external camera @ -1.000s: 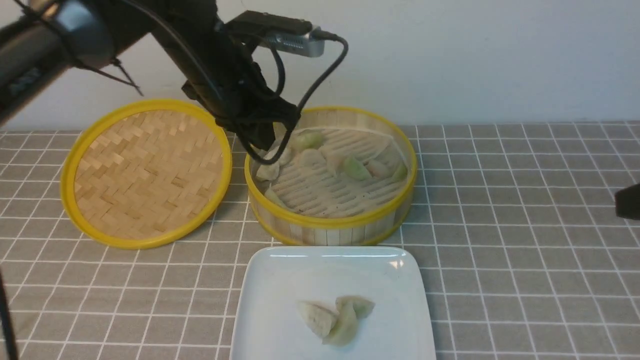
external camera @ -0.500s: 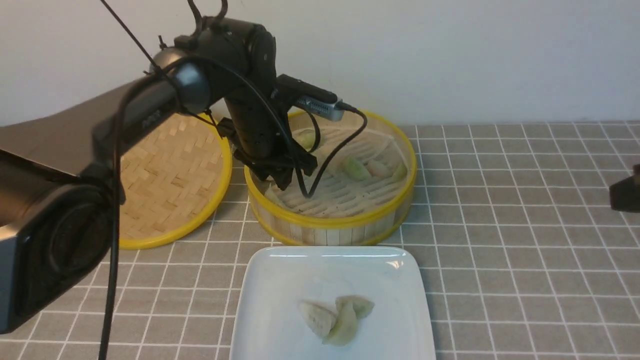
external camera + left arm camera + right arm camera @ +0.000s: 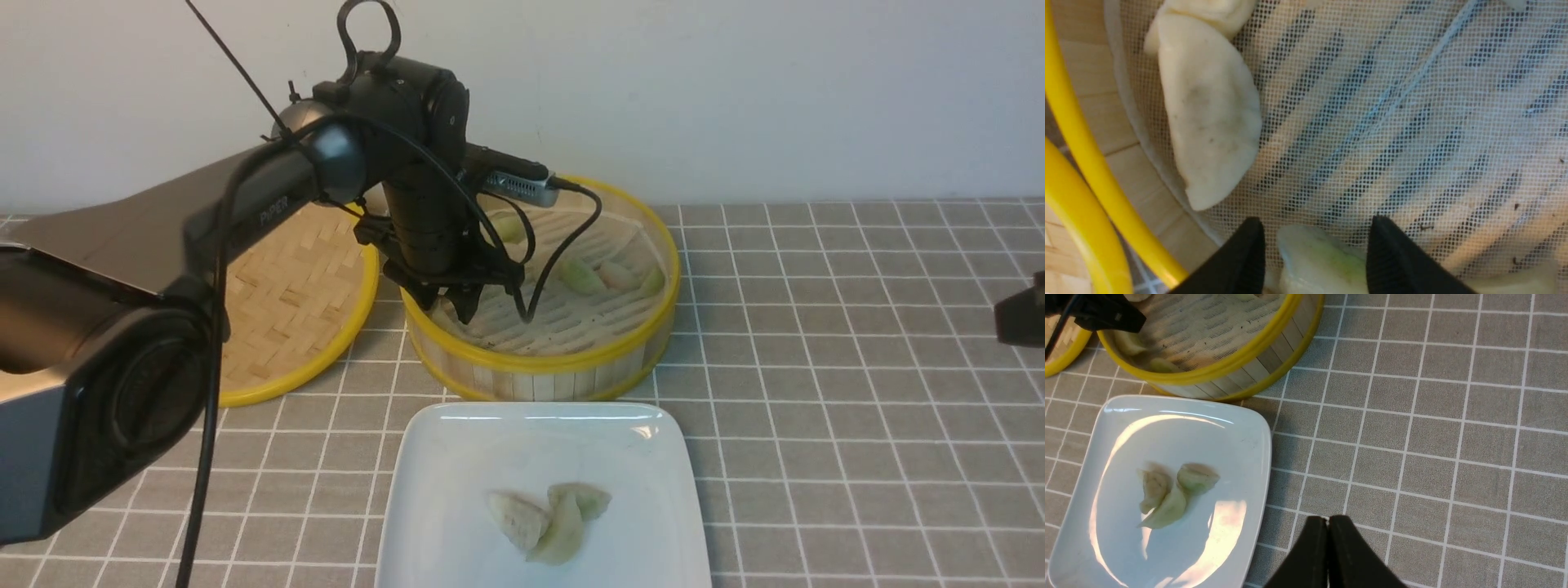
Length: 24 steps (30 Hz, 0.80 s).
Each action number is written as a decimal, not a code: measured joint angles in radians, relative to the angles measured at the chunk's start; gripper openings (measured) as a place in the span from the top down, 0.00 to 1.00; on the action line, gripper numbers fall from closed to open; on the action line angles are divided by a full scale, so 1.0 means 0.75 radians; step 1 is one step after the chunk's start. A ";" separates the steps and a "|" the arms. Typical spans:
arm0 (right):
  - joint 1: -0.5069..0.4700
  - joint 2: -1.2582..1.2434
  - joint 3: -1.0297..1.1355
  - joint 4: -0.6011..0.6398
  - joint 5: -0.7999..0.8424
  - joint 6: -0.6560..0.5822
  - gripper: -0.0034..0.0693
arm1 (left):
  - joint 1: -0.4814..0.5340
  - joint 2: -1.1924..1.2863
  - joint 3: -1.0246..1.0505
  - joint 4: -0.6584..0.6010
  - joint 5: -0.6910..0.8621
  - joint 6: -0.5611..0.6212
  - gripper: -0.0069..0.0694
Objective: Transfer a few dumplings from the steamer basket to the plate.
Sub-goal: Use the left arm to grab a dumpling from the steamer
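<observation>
Front view: three dumplings (image 3: 562, 529) (on plate (image 3: 457, 465)).

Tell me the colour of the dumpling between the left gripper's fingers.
The dumpling is whitish with pale green; clearest in the left wrist view.

Your left gripper (image 3: 1315, 228) stands spread, one finger either side of a pale green dumpling (image 3: 1318, 265), close inside the steamer basket (image 3: 1092, 163) rim; contact unclear. A whitish dumpling (image 3: 1208, 130) lies nearer that rim, against the wall. A white mesh liner (image 3: 1412, 122) covers the slats.
</observation>
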 joint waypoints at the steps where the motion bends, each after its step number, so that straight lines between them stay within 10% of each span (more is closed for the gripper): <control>1: 0.000 0.000 0.000 0.000 0.000 0.000 0.96 | -0.002 0.000 -0.006 0.012 0.007 -0.003 0.50; 15: 0.000 0.000 0.000 0.063 0.007 -0.023 0.96 | -0.029 0.078 -0.045 0.016 0.065 -0.121 0.50; 24: 0.000 0.000 0.000 0.078 0.015 -0.031 0.96 | -0.026 0.093 -0.119 -0.156 0.085 -0.070 0.80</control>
